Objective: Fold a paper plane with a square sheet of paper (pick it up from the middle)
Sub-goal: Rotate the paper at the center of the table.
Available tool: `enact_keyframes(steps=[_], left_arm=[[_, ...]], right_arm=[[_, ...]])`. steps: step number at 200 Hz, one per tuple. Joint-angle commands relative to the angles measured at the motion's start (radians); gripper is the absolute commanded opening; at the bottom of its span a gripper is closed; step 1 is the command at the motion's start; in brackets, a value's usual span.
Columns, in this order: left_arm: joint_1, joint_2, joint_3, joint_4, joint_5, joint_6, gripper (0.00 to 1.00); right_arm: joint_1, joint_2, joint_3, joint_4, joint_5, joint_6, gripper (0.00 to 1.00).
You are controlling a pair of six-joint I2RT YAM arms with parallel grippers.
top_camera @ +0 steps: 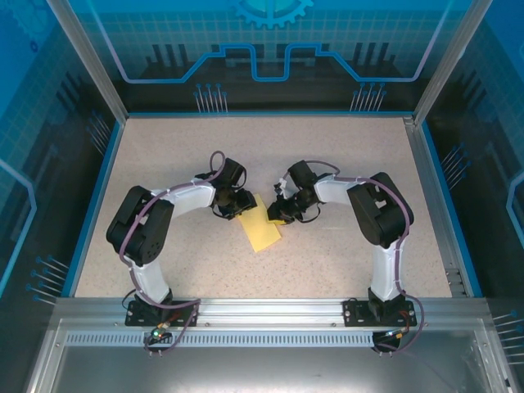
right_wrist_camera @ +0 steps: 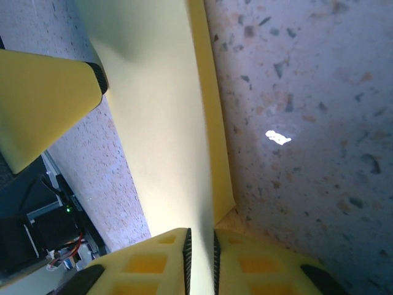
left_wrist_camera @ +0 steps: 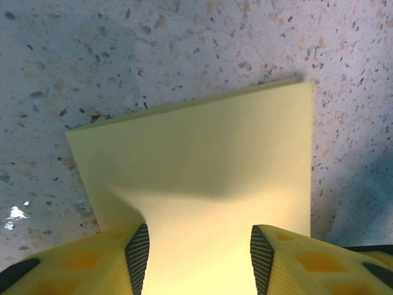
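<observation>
The square sheet of paper (top_camera: 264, 231) is yellow and lies folded into a narrower strip on the speckled table, between the two arms. In the right wrist view two layers of the sheet (right_wrist_camera: 166, 123) show, one edge lifted. My right gripper (top_camera: 279, 214) (right_wrist_camera: 201, 258) has its pads nearly together, pinching the sheet's right edge. My left gripper (top_camera: 242, 206) (left_wrist_camera: 199, 255) stands over the sheet's far left end with its jaws wide apart. The sheet (left_wrist_camera: 202, 153) runs across the gap between its pads. One left fingertip (right_wrist_camera: 43, 104) shows in the right wrist view.
The speckled table (top_camera: 352, 155) has a blue border and metal frame posts at its corners. Transparent blue walls stand behind and at both sides. Both arm bases sit on the metal rail (top_camera: 270, 311) at the near edge.
</observation>
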Motion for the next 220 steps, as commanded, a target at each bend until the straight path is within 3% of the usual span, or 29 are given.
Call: enact_keyframes(steps=[1,27,92,146,220], left_arm=[[-0.001,-0.053,-0.002,-0.005,-0.015,0.011,0.53],[-0.001,-0.087,-0.013,-0.005,-0.031,-0.005,0.56],[-0.001,-0.078,-0.021,0.037,0.027,-0.021,0.58],[-0.004,-0.015,-0.005,0.097,0.104,-0.018,0.54],[-0.018,0.071,0.072,0.09,0.155,0.008,0.49]], right_arm=[[-0.007,-0.04,-0.035,0.037,-0.004,0.04,0.1],[-0.017,-0.11,-0.132,0.132,0.028,0.124,0.06],[0.003,-0.256,-0.421,0.465,0.137,0.426,0.06],[0.088,-0.321,-0.499,0.565,0.286,0.601,0.12],[0.099,-0.318,-0.502,0.566,0.279,0.617,0.15]])
